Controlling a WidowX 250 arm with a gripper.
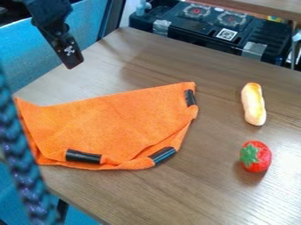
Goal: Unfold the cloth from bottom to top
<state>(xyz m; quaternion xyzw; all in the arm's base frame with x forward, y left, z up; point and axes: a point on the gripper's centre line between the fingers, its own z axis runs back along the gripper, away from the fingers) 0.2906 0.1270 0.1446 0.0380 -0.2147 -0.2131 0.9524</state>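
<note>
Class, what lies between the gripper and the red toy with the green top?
In the camera view, the orange cloth lies between the gripper and the red toy, with tabletop on either side.

Shows plain orange on the folded cloth (115,124), black on its tape strips (84,157), grained brown on the wooden table (206,184), red and green on the rounded toy strawberry (258,157).

Bright light, soft shadows, glare on tabletop (283,192)
</note>
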